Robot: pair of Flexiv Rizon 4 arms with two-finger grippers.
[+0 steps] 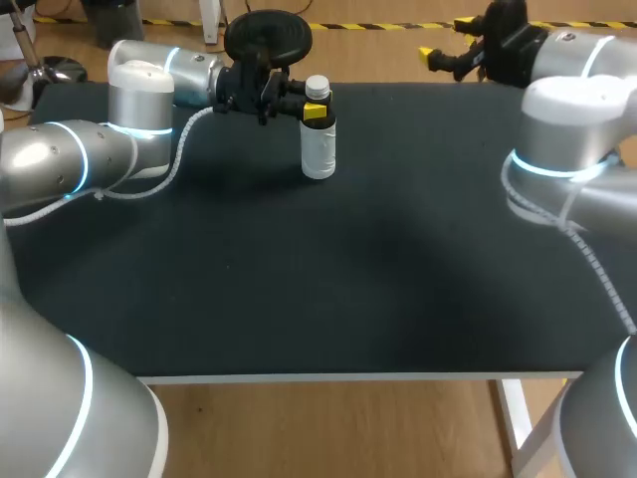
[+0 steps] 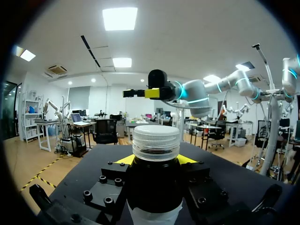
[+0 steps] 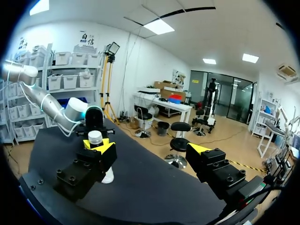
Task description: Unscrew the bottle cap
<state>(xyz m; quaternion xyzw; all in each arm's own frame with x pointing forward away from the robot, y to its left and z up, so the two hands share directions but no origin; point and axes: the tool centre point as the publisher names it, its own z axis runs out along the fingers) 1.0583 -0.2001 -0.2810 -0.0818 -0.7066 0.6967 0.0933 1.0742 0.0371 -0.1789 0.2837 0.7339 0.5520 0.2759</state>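
A white bottle stands upright on the black desk, close to the far edge and a little left of its middle. Its pale ribbed cap is on top, with nothing touching it from above.

The left arm comes in along the far left side of the desk. The left claw pinches the bottle just under the cap, around the dark neck. In the left wrist view the bottle fills the space between the two black fingers. They press against it from either side, and the cap stands clear above them (only the yellow tips peek out behind the shoulders of the bottle).

The right arm enters at the far right corner of the desk. The right claw hangs past the far edge, well apart from the bottle and turned toward it. Its fingers are spread wide with nothing between them. In the right wrist view the right claw shows a wide gap between its two yellow-tipped fingers. The bottle's cap shows just over the tip of one finger, across the desk, with the left arm beyond it. From the left wrist view the right claw shows high above and beyond the cap.
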